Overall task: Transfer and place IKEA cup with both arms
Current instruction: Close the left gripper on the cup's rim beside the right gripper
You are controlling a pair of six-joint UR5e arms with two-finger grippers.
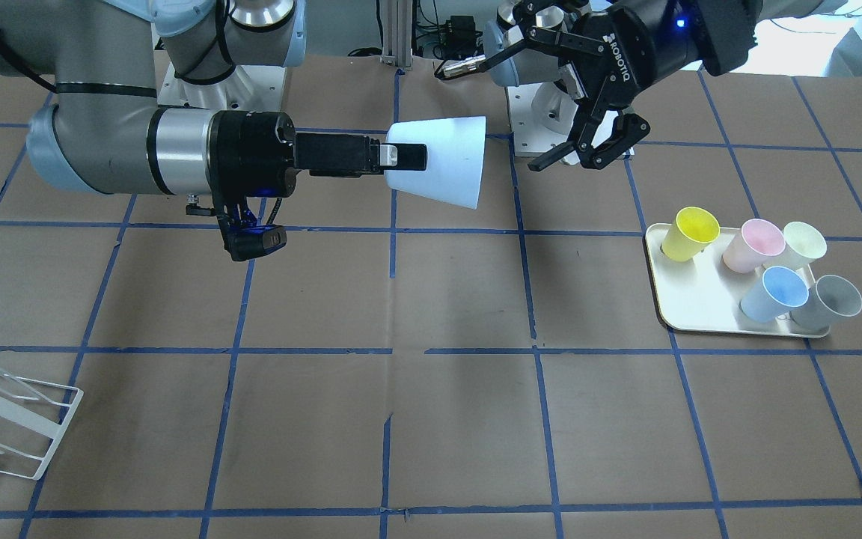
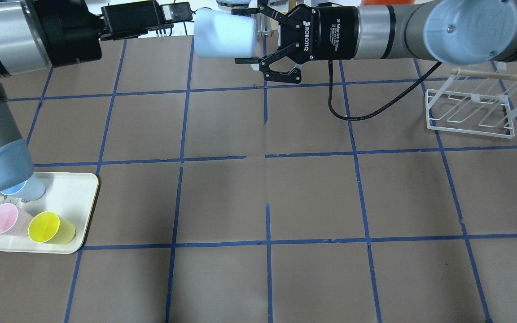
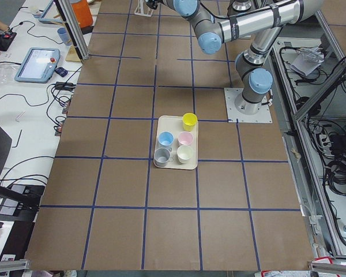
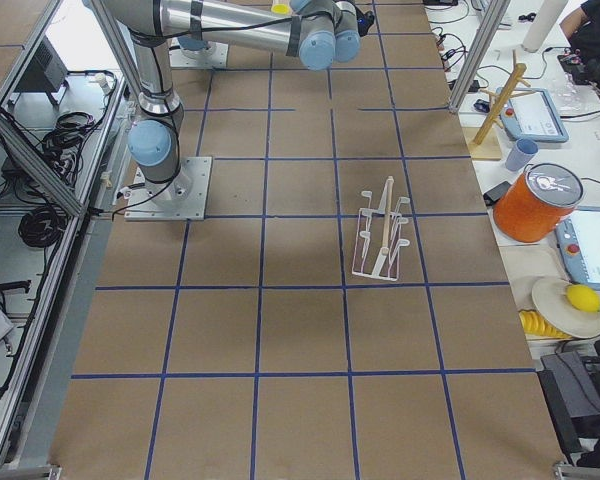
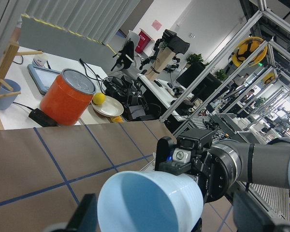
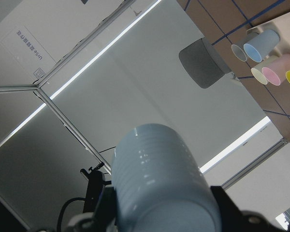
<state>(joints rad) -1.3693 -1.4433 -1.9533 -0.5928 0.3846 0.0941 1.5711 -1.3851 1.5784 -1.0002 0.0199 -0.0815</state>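
The IKEA cup [image 1: 446, 161], pale blue, hangs on its side in the air over the table's back middle. My right gripper [image 1: 405, 156] is shut on its narrow bottom end. The cup's mouth points at my left gripper [image 1: 513, 112], which is open and empty, with its fingers spread just beyond the rim. In the overhead view the cup [image 2: 225, 36] sits between the right gripper's fingers [image 2: 246, 59]. The left wrist view looks into the cup's mouth [image 5: 145, 203]. The right wrist view shows its outer wall [image 6: 154, 179].
A cream tray [image 1: 689, 307] on the robot's left side holds a yellow cup [image 1: 689, 232], a pink cup [image 1: 753, 245], a pale green one, a lookalike pale blue cup [image 1: 774, 293] and a grey cup [image 1: 827, 301]. A white wire rack [image 1: 4, 419] stands on the robot's right side.
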